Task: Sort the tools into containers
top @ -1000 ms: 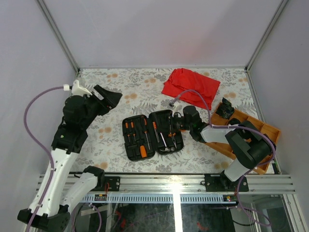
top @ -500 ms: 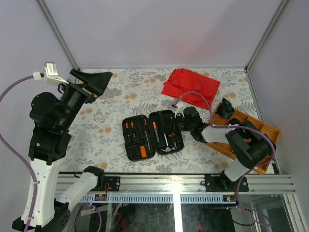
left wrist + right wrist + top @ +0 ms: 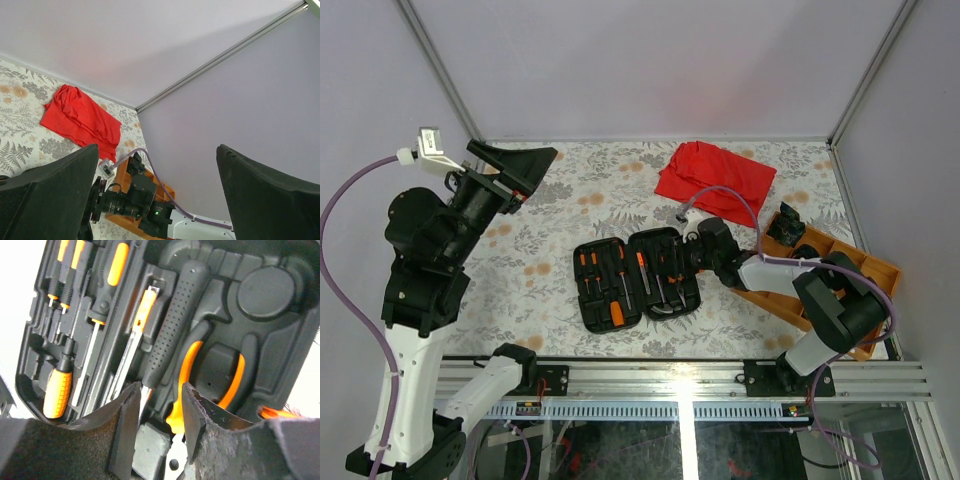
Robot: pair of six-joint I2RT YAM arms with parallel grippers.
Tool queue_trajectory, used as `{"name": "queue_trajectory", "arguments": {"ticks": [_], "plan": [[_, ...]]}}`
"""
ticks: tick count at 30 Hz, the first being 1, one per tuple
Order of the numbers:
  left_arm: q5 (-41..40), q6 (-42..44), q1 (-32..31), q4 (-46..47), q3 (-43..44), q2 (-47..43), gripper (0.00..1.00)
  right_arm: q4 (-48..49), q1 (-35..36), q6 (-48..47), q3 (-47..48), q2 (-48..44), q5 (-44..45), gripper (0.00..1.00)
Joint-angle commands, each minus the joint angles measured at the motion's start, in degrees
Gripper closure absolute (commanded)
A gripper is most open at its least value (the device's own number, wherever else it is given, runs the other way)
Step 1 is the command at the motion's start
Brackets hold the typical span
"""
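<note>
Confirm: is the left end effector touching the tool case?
Apart. Top view: the left end effector hangs open far left of the tool case, patterned table between them.

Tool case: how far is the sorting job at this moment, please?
Done: screwdrivers, a black-handled driver and orange pliers lie in the tool case slots. In hand: nothing; the right gripper jaws stand apart around the driver's end, and the left gripper is open, raised. Left: a round slot is empty; the case lies open.

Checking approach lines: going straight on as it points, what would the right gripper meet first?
Most likely the black dotted handle lying in the tool case, straight ahead of the right gripper; depth is hard to judge.
</note>
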Motion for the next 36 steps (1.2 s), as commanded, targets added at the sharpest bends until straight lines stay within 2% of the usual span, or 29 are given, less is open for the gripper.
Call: {"name": "queue_trajectory", "arguments": {"ticks": [1,10,16,26,36], "plan": [[0.39,-0.83,0.27,3.39,-0.70,-0.83,0.00,-7.68,-0.29,-3.35,3.35,-4.17,3.62,0.56],[-1.68,-0.75,0.27,3.77,-1.91,-2.31,0.00,-18.66,2.26,-4.27,6.98,-7.04,6.37,0.70],[-2.44,0.05,0.27,3.99,-1.98,-3.35,0.00,-25.44,4.93,-3.80,11.73,-5.92,9.50,0.74],[-3.01,0.14,0.33,4.45,-2.17,-3.97,0.00,-29.71,9.00,-3.44,16.41,-1.28,12.02,0.78],[-3.45,0.08,0.31,4.41,-2.97,-4.97,0.00,-31.50,9.76,-3.08,17.94,1.59,12.61,0.81]]}}
